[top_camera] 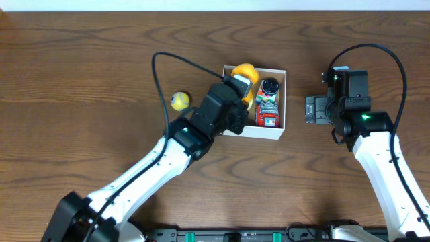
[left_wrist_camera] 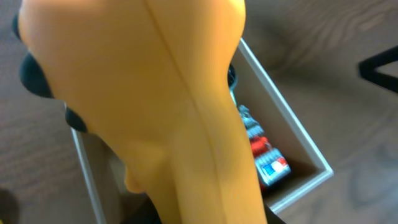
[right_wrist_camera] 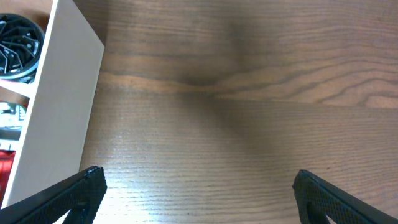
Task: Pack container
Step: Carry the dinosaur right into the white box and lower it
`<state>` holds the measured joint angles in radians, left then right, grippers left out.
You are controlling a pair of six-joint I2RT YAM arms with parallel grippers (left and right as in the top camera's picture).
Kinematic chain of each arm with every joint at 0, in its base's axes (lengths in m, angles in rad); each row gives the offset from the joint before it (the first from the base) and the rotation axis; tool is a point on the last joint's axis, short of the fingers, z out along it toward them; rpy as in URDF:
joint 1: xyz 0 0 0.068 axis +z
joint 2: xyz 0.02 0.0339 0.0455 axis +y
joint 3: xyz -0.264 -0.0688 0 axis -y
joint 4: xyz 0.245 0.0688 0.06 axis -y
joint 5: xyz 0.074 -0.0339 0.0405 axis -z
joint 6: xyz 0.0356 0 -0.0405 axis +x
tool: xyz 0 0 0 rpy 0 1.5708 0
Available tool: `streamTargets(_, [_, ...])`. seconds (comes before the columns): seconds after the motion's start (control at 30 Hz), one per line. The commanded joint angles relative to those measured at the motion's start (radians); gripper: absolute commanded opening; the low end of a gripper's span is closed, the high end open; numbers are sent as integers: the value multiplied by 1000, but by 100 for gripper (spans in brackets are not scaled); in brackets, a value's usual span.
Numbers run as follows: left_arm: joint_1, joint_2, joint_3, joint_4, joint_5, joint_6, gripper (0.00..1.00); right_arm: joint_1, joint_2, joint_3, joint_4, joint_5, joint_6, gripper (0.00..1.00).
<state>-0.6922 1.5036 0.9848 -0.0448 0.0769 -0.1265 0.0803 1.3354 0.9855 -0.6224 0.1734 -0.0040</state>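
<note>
overhead, the left hand (top_camera: pixel 240 91) grips an orange toy (top_camera: pixel 243 71) over the box (top_camera: pixel 262 132), mid worktop (top_camera: pixel 80 60). the right wrist view shows the right hand (right_wrist_camera: pixel 199 193) spread wide, at the box's 3 o'clock.

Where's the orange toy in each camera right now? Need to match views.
Overhead: orange toy at the container's upper-left corner.
Left wrist: fills the left and centre, close up.
Right wrist: not in it.
Shared landmark: the container's white wall, in all three.
</note>
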Motion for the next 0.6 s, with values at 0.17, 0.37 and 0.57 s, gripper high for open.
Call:
streamTargets(0.17, [-1, 96, 26, 15, -78, 74, 24, -8, 8, 0, 1, 9, 3, 99])
streamTargets(0.37, [-1, 130, 26, -29, -97, 73, 24, -8, 8, 0, 1, 9, 3, 99])
streamTargets(0.57, [-41, 123, 26, -81, -93, 43, 24, -8, 8, 0, 1, 9, 3, 99])
